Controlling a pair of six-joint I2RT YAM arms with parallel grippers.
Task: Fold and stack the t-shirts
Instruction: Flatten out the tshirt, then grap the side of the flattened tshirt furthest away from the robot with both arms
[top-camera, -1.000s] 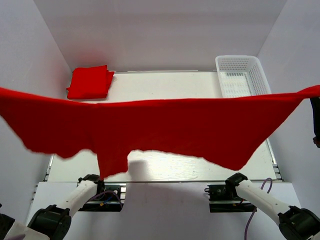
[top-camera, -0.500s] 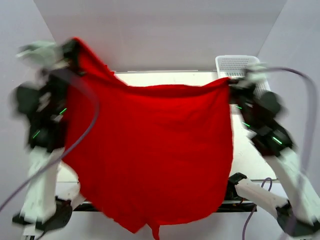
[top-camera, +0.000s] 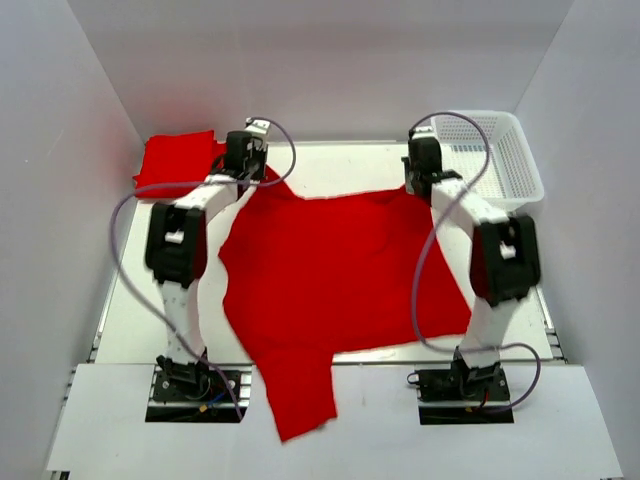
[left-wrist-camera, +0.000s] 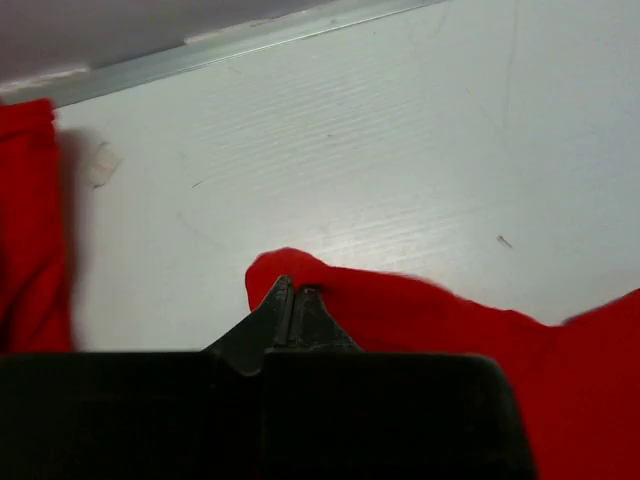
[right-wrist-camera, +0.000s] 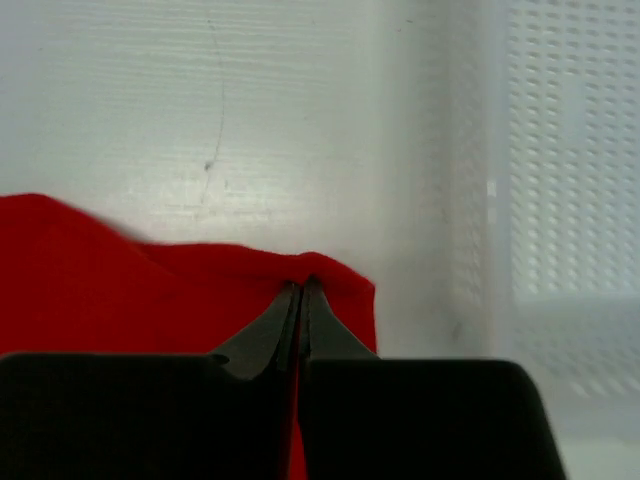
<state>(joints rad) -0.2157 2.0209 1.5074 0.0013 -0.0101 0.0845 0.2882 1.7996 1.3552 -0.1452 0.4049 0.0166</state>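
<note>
A bright red t-shirt lies spread across the white table, and one end trails over the near edge. My left gripper is low at the shirt's far left corner. In the left wrist view the gripper is shut on a fold of the shirt. My right gripper is at the far right corner. The right wrist view shows that gripper shut on the shirt's hem. A second red t-shirt, folded, lies at the far left corner of the table.
A white mesh basket stands at the far right corner, just right of my right gripper, and its wall fills the right side of the right wrist view. White walls close in the table on three sides.
The shirt was stretched in the air between both grippers. Both arms have since swung away and down, and the shirt now lies on the table with its far corners still pinched.
</note>
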